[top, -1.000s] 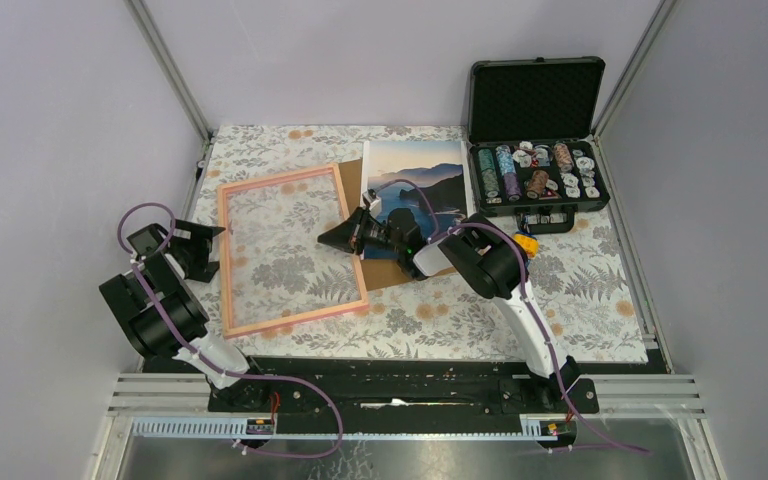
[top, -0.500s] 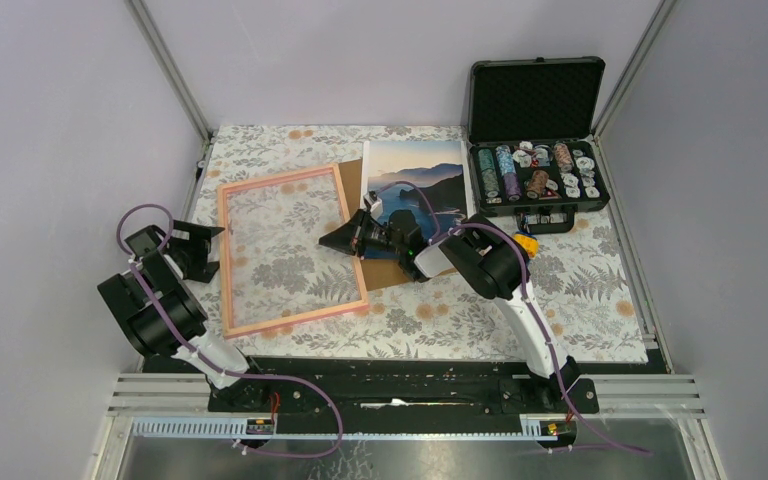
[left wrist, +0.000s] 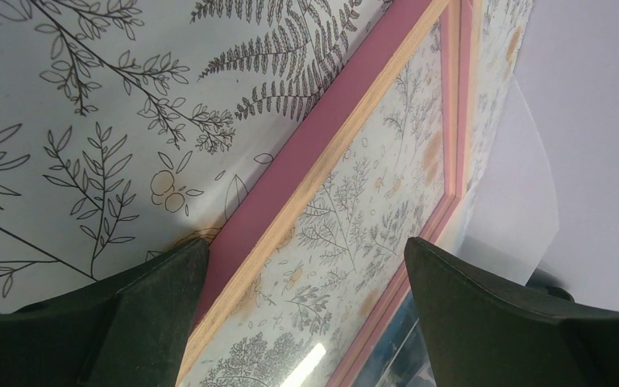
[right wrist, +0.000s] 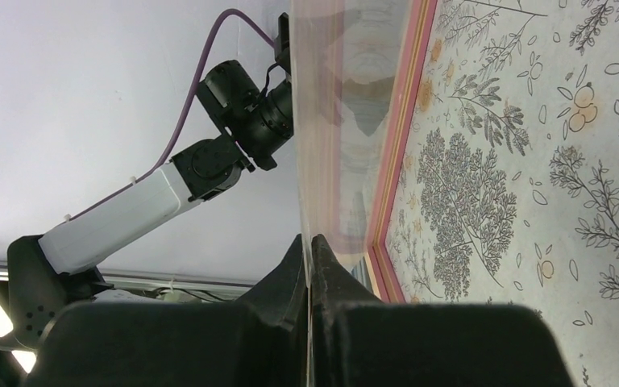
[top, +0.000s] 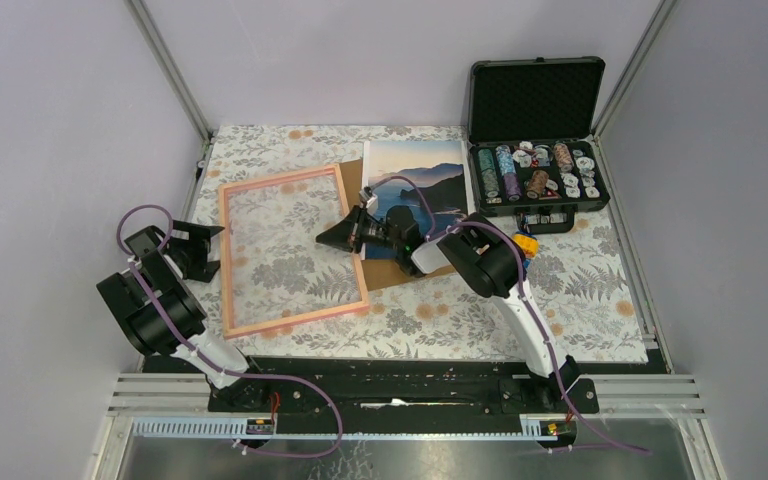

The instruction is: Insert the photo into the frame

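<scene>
The frame (top: 293,250), pink-edged with the table's pattern showing through, lies flat left of centre. The photo (top: 420,175), a blue coast under a pale sky, rests face up to its right. My right gripper (top: 326,238) reaches over the frame's right border. In the right wrist view the right gripper (right wrist: 310,242) is shut on a thin clear sheet (right wrist: 318,121) that stands up edge-on from its jaws. My left gripper (left wrist: 306,250) is open with nothing held. Its fingers (left wrist: 157,310) sit low over the frame's left border (left wrist: 322,137).
A brown backing board (top: 400,273) lies under the photo's near end and the right arm. An open black case (top: 535,170) of poker chips stands at the back right, with a small yellow object (top: 527,243) in front of it. Grey walls close in both sides.
The right gripper has stayed in place over the frame, still shut on the sheet. The left arm has not moved.
</scene>
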Robot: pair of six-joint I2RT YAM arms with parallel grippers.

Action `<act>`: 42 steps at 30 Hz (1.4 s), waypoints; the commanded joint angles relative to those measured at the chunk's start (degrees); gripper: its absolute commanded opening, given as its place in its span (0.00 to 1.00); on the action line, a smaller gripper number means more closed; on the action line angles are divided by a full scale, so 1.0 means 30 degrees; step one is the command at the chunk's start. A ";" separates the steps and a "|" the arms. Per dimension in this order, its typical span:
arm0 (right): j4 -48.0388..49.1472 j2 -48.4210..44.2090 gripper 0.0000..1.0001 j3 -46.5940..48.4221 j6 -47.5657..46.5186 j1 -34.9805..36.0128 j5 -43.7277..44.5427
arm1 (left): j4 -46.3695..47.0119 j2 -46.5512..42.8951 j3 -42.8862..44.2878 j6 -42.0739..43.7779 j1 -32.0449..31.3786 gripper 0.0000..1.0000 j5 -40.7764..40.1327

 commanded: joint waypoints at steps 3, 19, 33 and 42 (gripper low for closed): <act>0.0124 0.0485 0.00 0.0552 -0.0650 0.0127 -0.1628 | -0.1717 0.0998 -0.0689 0.0237 -0.0225 0.99 -0.0116; -0.5158 -0.1225 0.02 -0.0211 -0.4165 0.0199 0.0215 | -0.1731 0.0588 -0.0910 0.0178 -0.0250 0.99 -0.0123; -1.1657 -0.3443 0.30 0.0389 -0.8172 0.0494 0.1745 | -0.1733 0.0192 -0.0904 0.0220 -0.0256 0.99 -0.0338; -1.6337 -0.4001 0.61 0.2054 -1.1206 0.0629 0.2943 | -0.2293 -0.0464 -0.0586 0.0678 -0.0284 0.99 -0.1058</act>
